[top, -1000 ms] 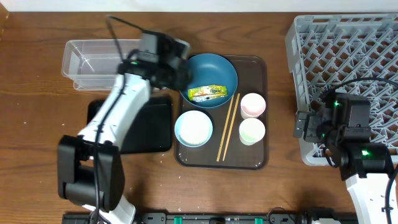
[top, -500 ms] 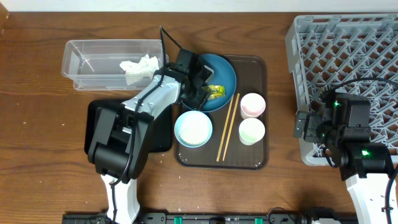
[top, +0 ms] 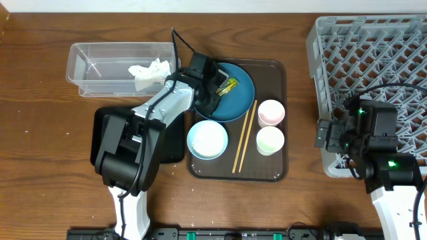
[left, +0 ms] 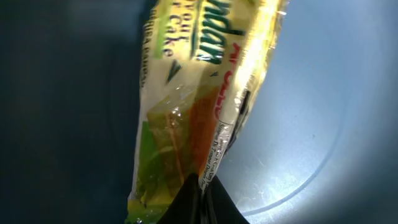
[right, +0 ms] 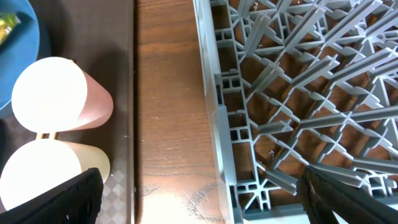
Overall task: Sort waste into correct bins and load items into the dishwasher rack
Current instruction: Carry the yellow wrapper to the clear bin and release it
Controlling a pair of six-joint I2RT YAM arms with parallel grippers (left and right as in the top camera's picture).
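My left gripper (top: 220,90) is shut on one end of the yellow-green wrapper (top: 229,84) over the blue plate (top: 241,100). In the left wrist view the closed fingertips (left: 202,199) pinch the wrapper (left: 186,112), with the plate (left: 323,93) behind it. Crumpled tissue (top: 148,72) lies in the clear tub (top: 87,60). The pale blue bowl (top: 207,138), chopsticks (top: 243,137), pink cup (top: 271,112) and green cup (top: 270,140) sit on the brown tray. My right gripper (top: 331,137) hangs open and empty over the left edge of the grey rack (top: 373,53).
The brown serving tray (top: 277,170) holds the dishes at the table's middle. A black tray (top: 172,137) lies left of it, partly under my left arm. In the right wrist view, bare wood (right: 168,124) separates the cups (right: 62,93) from the rack wall (right: 217,124).
My left arm swung from the tub to the plate, leaving the tissue in the tub. Its jaws then closed on the wrapper and tilted it up. The right arm stayed still.
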